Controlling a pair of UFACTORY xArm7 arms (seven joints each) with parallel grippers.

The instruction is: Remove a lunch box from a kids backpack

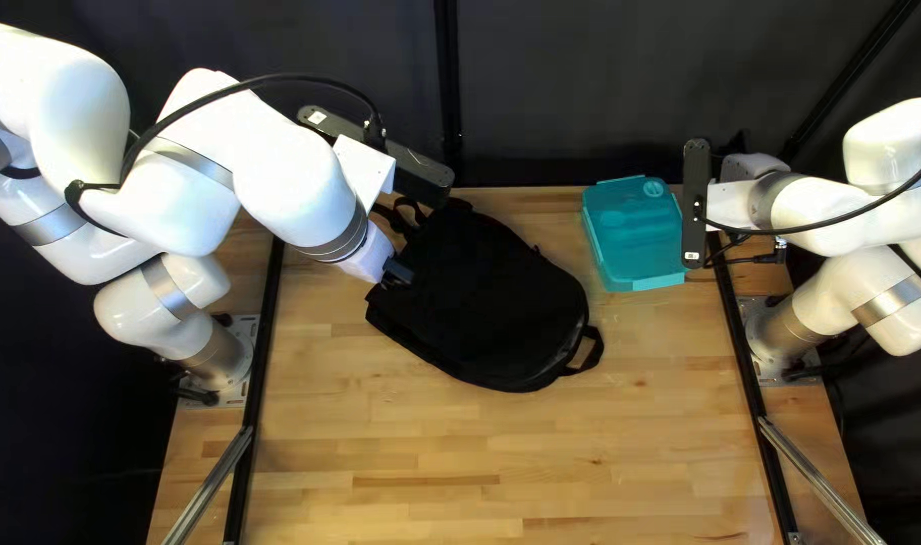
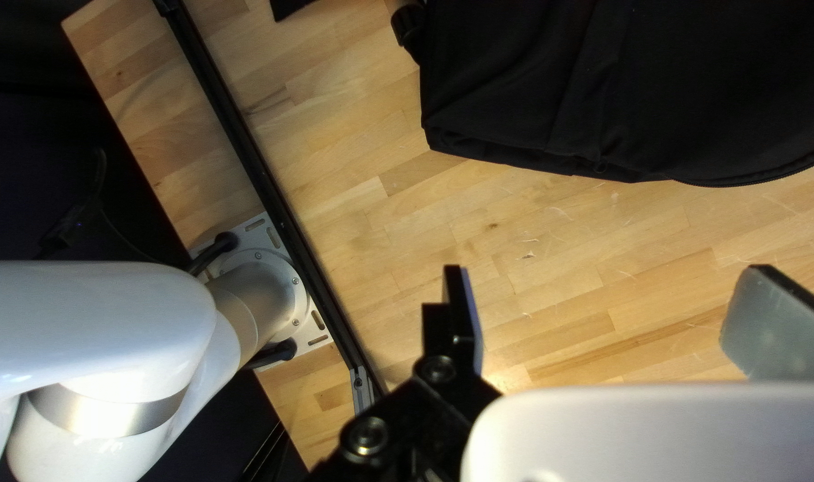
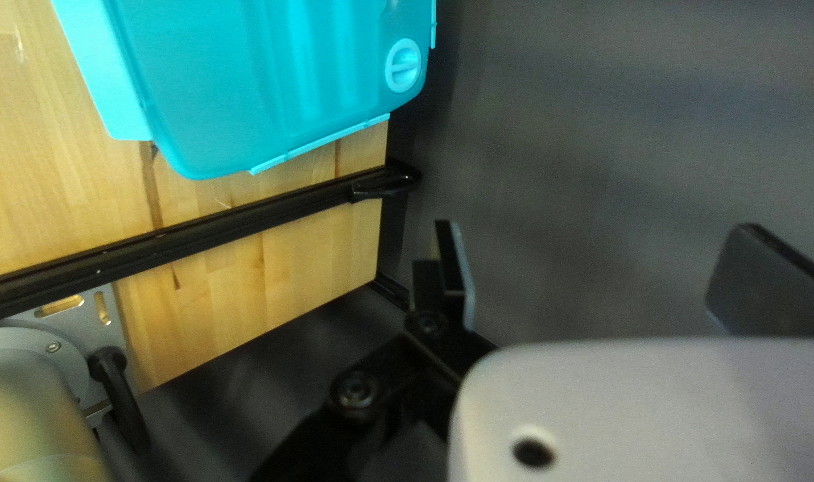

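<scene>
Holds the left arm (image 1: 289, 167) bent and raised, reaching inward over the counter (image 1: 400, 434) from its left side. Tips the left wrist (image 1: 364, 247) downward, pointing the left gripper (image 1: 398, 273) toward the counter with jaws spread wide apart. Holds the right arm (image 1: 819, 207) folded close to its own base, at the right. Aims the right gripper (image 1: 748, 165) out past the counter's edge, its jaws also wide apart.

On my feed, the backpack (image 1: 491, 303) is showing plain black, and the lunch box (image 1: 632, 237) right of it is showing turquoise. Around the backpack, the tabletop (image 1: 430, 444) is showing honey-coloured, brown-streaked wood strips.
</scene>
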